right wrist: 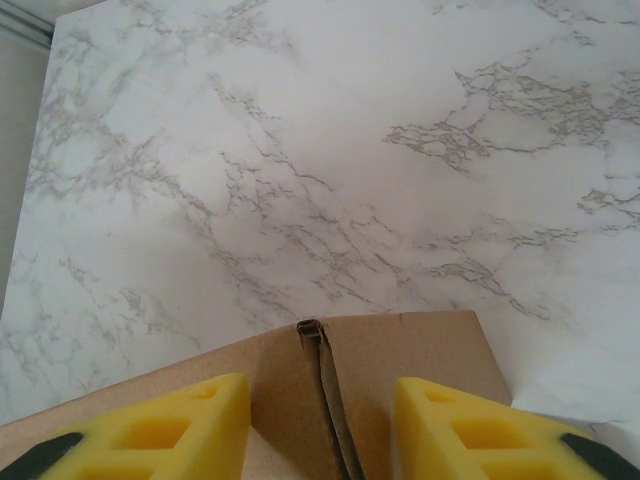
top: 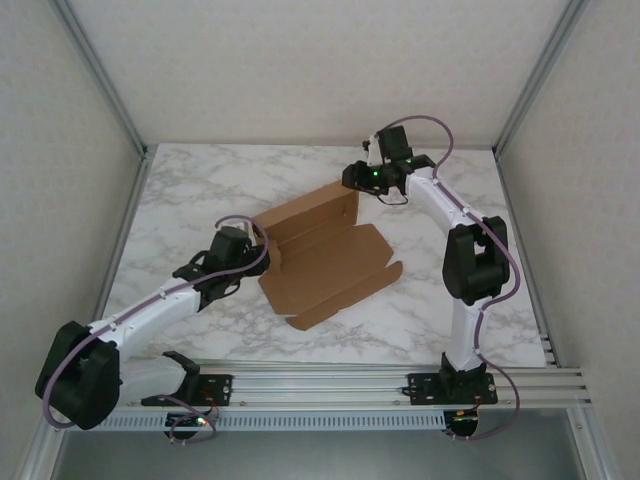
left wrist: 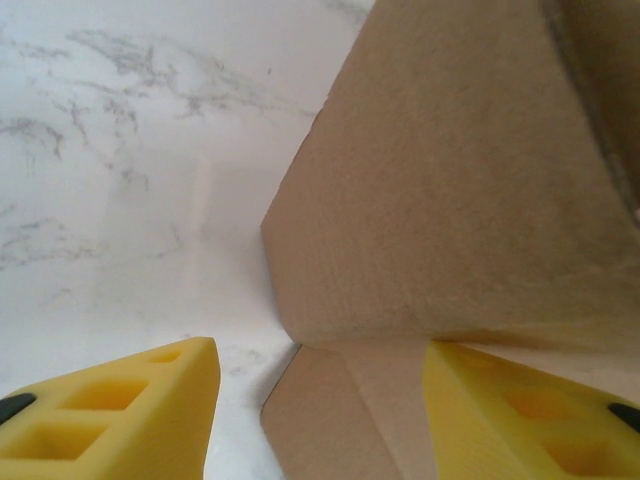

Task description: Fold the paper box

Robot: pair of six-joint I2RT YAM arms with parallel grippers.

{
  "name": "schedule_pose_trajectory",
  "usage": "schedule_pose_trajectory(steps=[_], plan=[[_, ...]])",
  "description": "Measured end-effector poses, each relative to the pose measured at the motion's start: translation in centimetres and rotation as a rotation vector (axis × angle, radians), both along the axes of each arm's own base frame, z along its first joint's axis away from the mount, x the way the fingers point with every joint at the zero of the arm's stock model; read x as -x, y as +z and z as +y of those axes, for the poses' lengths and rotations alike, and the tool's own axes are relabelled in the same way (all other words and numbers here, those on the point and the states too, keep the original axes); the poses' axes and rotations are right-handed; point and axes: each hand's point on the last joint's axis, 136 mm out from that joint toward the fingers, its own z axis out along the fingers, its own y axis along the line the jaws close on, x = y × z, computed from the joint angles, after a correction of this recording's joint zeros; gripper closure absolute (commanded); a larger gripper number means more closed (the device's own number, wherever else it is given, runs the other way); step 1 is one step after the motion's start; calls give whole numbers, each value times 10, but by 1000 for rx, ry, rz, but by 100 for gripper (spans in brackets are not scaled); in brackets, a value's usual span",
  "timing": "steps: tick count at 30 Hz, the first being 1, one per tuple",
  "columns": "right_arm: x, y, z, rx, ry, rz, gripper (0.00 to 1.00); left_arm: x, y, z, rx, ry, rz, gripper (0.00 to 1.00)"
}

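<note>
Partly folded paper box (top: 325,265) on table (top: 200,190)

The paper box (top: 325,255) is plain brown, unprinted, with faint fine ribbing across its wall in the left wrist view. The desk (top: 200,190) is white marble pattern with grey veins. The left jaws and the right jaws are bright yellow, black at the base. Both arms (top: 150,305) are white with black joints and mauve cables (top: 508,262). Green lights (top: 375,173) glow on the right wrist. The enclosure walls (top: 300,70) are off-white and finely speckled.
</note>
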Motion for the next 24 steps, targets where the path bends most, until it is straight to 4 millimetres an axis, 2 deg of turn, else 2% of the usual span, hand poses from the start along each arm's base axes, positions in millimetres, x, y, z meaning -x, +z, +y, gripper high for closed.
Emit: schedule_pose_trajectory(steps=[6, 11, 16, 20, 24], plan=[[0, -1, 0, -4, -1, 2, 56, -12, -4, -5, -5, 6, -29, 42], [0, -1, 0, -7, 1, 3, 56, -17, -15, -11, -39, -3, -26, 41], [1, -1, 3, -21, 8, 4, 56, -27, -19, -6, -100, 31, -54, 41], [0, -1, 4, -28, 9, 2, 56, -38, -18, 0, -154, 63, -96, 45], [0, -1, 4, -29, 10, 2, 56, -52, -17, 5, -213, 95, -130, 56]])
